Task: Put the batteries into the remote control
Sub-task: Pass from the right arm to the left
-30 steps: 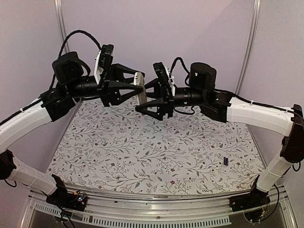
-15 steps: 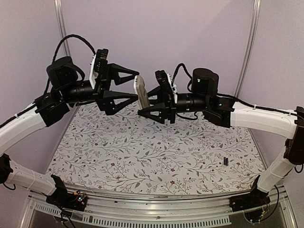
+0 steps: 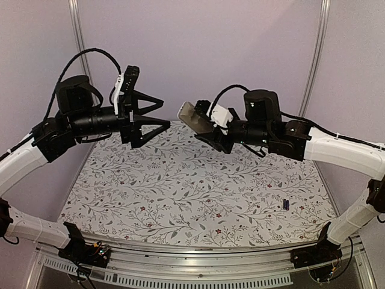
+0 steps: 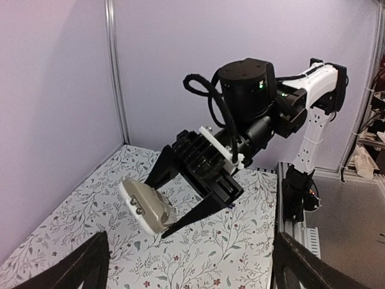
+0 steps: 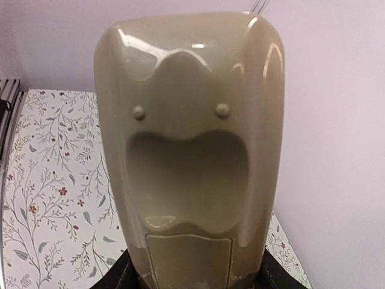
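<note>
Above the table, your right gripper clamps the remote control. Your left gripper gapes empty, clear air between them.

Left claw agape, right claw gripping, arms aloft

tan remote control; pale floral-print tablecloth; bluish-black battery

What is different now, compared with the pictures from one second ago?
The remote control passed from the left gripper to the right gripper, which closed on it and carried it slightly right. The left gripper opened and drew back to the left. The battery on the table did not move.
</note>
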Action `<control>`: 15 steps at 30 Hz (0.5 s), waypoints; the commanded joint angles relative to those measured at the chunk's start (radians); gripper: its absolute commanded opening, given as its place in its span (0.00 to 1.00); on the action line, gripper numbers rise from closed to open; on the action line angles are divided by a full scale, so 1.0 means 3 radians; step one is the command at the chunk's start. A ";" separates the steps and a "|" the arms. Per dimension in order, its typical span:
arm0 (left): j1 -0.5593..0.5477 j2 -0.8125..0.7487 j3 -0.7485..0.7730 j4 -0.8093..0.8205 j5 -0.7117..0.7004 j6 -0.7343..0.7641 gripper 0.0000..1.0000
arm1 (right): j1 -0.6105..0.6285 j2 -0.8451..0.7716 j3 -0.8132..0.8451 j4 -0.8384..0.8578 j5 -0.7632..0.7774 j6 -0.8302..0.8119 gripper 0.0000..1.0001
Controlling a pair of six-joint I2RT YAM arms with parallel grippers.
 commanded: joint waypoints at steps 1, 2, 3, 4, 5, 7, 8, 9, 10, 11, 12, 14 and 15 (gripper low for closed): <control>-0.0038 0.0020 -0.0010 -0.0295 -0.0234 0.0055 0.94 | 0.0106 0.0064 0.0118 -0.0425 0.0494 -0.0691 0.28; -0.0038 0.0037 0.0009 -0.0347 -0.0264 0.0134 0.95 | 0.0122 0.0054 0.0116 -0.0458 0.0382 -0.0749 0.28; -0.0038 0.0071 0.0041 -0.0403 -0.0276 0.0175 0.96 | 0.0140 0.0033 0.0112 -0.0477 0.0311 -0.0820 0.29; -0.0041 0.0129 0.0075 -0.0454 -0.0291 0.0176 0.96 | 0.0163 0.0022 0.0103 -0.0482 0.0284 -0.0864 0.29; -0.0040 0.0192 0.0116 -0.0499 -0.0309 0.0124 0.96 | 0.0200 0.0012 0.0100 -0.0481 0.0281 -0.0933 0.30; -0.0040 0.0334 0.0189 -0.0571 -0.0261 0.0021 0.95 | 0.0264 0.0017 0.0101 -0.0477 0.0325 -0.1012 0.31; -0.0038 0.0392 0.0199 -0.0575 -0.0255 -0.0047 0.93 | 0.0289 0.0028 0.0104 -0.0480 0.0351 -0.1039 0.31; -0.0038 0.0417 0.0196 -0.0551 -0.0296 -0.0150 0.92 | 0.0300 0.0034 0.0109 -0.0474 0.0362 -0.1048 0.31; -0.0038 0.0430 0.0171 -0.0514 -0.0351 -0.0243 0.90 | 0.0307 0.0043 0.0109 -0.0473 0.0360 -0.1052 0.31; -0.0038 0.0434 0.0145 -0.0456 -0.0383 -0.0316 0.88 | 0.0312 0.0043 0.0108 -0.0476 0.0345 -0.1052 0.31; -0.0038 0.0439 0.0103 -0.0409 -0.0378 -0.0378 0.87 | 0.0314 0.0041 0.0105 -0.0468 0.0321 -0.1048 0.31; -0.0041 0.0429 0.0057 -0.0342 -0.0258 -0.0408 0.86 | 0.0319 0.0033 0.0109 -0.0469 0.0282 -0.1040 0.31; -0.0046 0.0408 0.0052 -0.0342 -0.0194 -0.0362 0.85 | 0.0319 0.0020 0.0109 -0.0474 0.0143 -0.1021 0.31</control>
